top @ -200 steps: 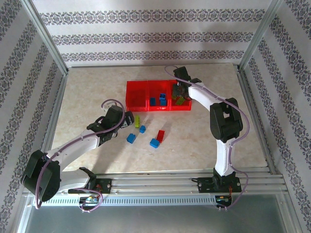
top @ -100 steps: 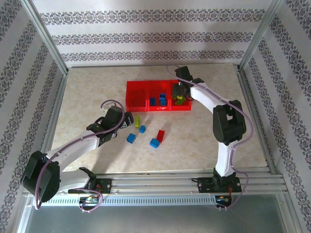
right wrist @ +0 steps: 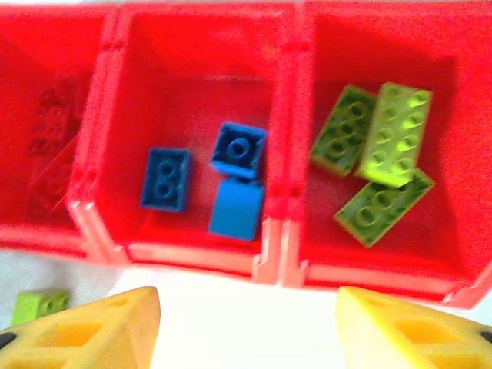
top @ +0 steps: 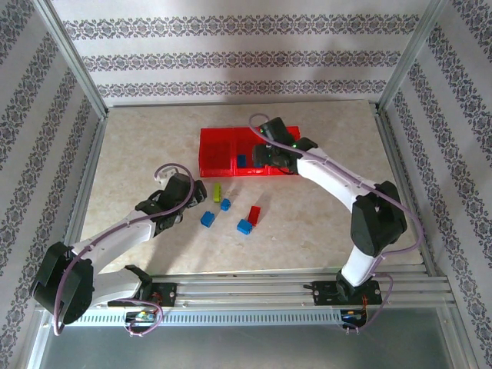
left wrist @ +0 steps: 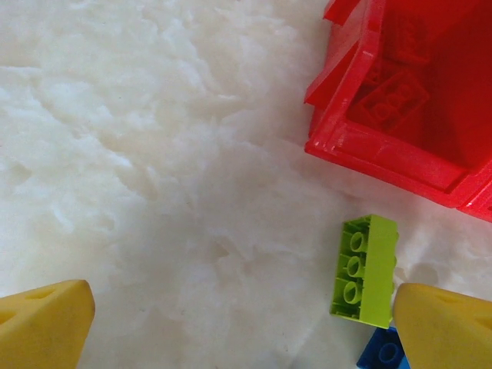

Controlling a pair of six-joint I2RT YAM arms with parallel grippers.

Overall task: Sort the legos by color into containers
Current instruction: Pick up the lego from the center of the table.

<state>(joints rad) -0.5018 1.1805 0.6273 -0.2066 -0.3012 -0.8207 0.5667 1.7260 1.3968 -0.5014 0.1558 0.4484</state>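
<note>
Progress: past halfway, by my reckoning. Bins (top: pixel 217 151) stand in one row of three at 12 o'clock of table (top: pixel 323 223) centre.

Sorted so far, as the right wrist view has it:
- left bin (right wrist: pixel 46 46): red bricks (right wrist: pixel 55 123), at least two; red on red, so the count is uncertain.
- middle bin (right wrist: pixel 192 77): three blue bricks (right wrist: pixel 165 178).
- right bin (right wrist: pixel 461 115): three green bricks (right wrist: pixel 396 132), jumbled and overlapping.

No colour sits in the wrong bin that I can see.

Left to do: five strays on open table at 6 o'clock of the bins. Stray green (top: pixel 217 190) lies nearest the row. Three stray blues (top: pixel 207 219) are scattered below it, one just beside the green. Stray red (top: pixel 254 214) lies at 3 o'clock of the blues.

Left gripper (left wrist: pixel 242 307): jaws spread full, nothing between them. It is low over the table with the stray green just beside one finger at 3 o'clock; whether they touch I cannot tell. Likely that brick is next.

Right gripper (right wrist: pixel 246 301): fingers apart and empty, above the near rim of the middle bin.

Looks: bricks are small, glossy and studded, each far smaller than a bin. The stray green shows three hollow underside tubes in a row. Bins are bright translucent red, shallow and square, with shared walls.
</note>
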